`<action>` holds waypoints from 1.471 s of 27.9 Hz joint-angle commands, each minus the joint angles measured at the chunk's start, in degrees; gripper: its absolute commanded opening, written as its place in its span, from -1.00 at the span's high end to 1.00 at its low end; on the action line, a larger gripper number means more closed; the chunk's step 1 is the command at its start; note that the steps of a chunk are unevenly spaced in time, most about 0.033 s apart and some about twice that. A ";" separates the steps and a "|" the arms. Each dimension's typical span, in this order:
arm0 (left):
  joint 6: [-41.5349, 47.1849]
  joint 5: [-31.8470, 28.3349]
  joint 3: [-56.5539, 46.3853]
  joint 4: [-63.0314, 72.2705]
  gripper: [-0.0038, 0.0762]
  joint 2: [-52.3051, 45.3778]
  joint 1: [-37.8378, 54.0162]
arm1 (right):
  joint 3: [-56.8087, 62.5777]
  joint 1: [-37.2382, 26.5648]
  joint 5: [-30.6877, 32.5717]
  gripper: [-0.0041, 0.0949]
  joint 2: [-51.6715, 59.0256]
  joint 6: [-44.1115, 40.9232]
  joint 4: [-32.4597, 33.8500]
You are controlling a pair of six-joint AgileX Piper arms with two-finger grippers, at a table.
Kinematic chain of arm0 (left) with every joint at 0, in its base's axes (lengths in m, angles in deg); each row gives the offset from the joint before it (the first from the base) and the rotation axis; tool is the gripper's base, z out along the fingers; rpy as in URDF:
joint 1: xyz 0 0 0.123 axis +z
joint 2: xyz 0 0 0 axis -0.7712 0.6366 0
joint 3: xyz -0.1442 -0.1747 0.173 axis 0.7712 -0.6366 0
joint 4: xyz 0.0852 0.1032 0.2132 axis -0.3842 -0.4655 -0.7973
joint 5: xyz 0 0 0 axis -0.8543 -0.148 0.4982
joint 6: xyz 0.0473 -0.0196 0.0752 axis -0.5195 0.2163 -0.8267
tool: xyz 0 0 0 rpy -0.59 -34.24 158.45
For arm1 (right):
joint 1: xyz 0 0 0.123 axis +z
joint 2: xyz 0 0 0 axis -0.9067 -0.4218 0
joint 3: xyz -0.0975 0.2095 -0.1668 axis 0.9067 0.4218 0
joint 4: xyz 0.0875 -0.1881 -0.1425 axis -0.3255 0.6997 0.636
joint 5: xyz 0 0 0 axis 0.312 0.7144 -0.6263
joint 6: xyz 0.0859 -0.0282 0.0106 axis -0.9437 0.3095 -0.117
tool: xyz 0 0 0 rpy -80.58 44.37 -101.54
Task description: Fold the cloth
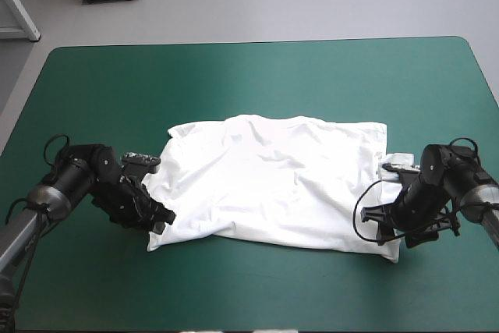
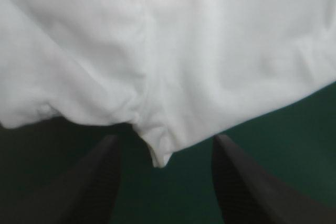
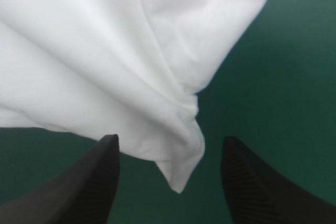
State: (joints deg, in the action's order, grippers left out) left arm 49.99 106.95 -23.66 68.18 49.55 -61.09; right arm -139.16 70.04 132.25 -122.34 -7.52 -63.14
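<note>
A white T-shirt [image 1: 273, 185] lies spread out, lightly rumpled, on the middle of a teal-green desk [image 1: 234, 76], closer to the near edge than to the far one, and well clear of the left and right edges. At the shirt's left near corner sits the left pincer [image 1: 160, 220], low over the desk; in its own wrist view its two black fingers [image 2: 89, 187] stand wide apart with nothing held, and the pointed tip of the shirt corner hangs into the gap between them without touching either. At the shirt's right near corner sits the right pincer [image 1: 387, 233], also wide open and empty-handed; its wrist view shows a bunched, folded tip of cloth reaching down between its fingers [image 3: 84, 182], nearer the middle than either side. The step in hand looks like letting go of both near corners. To do it well, each pincer should back clear of the corner without dragging the cloth, especially on the bunched right side; both should rise evenly and leave the near hem lying undisturbed between them
</note>
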 commanded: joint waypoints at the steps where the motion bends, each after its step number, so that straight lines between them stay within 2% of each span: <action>1: -0.05 3.93 8.19 -0.21 -0.17 -1.58 -0.07 | -6.92 -0.32 1.03 -0.17 4.32 0.06 -0.26; 7: 2.22 5.83 19.32 -3.73 -0.15 -1.79 -0.07 | -19.03 -0.32 0.84 0.03 8.03 -0.05 -0.26; 13: 6.19 7.51 20.64 -10.13 -0.14 -1.79 -0.07 | -27.14 -0.32 0.84 0.08 9.34 -0.05 -0.26; 17: 10.02 4.20 19.35 -14.79 -0.15 -1.79 -0.07 | -28.73 -0.32 0.84 0.08 9.34 -0.05 -0.26; 29: 14.85 -8.81 5.94 -15.15 -0.14 2.93 -0.07 | -28.73 -0.32 0.84 0.08 9.69 -0.05 0.11; 37: 20.98 -10.21 5.91 -20.64 -0.13 10.66 0.02 | -28.73 -0.32 0.84 0.08 9.69 -0.05 0.76; 38: 20.98 -10.97 5.91 -19.84 -0.09 11.19 0.02 | -28.73 -0.32 0.84 0.08 9.69 -0.05 1.12; 40: 20.88 -12.81 5.91 -17.92 0.29 12.14 0.02 | -28.73 -0.32 0.84 0.08 9.69 -0.05 1.33; 41: 20.78 -13.56 5.91 -17.27 0.73 12.14 0.02 | -28.73 -0.32 0.84 0.08 9.69 -0.05 1.60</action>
State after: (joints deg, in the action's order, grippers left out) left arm 70.03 96.56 -18.73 50.56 62.59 -61.09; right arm -165.98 70.04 134.74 -114.41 -7.74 -61.77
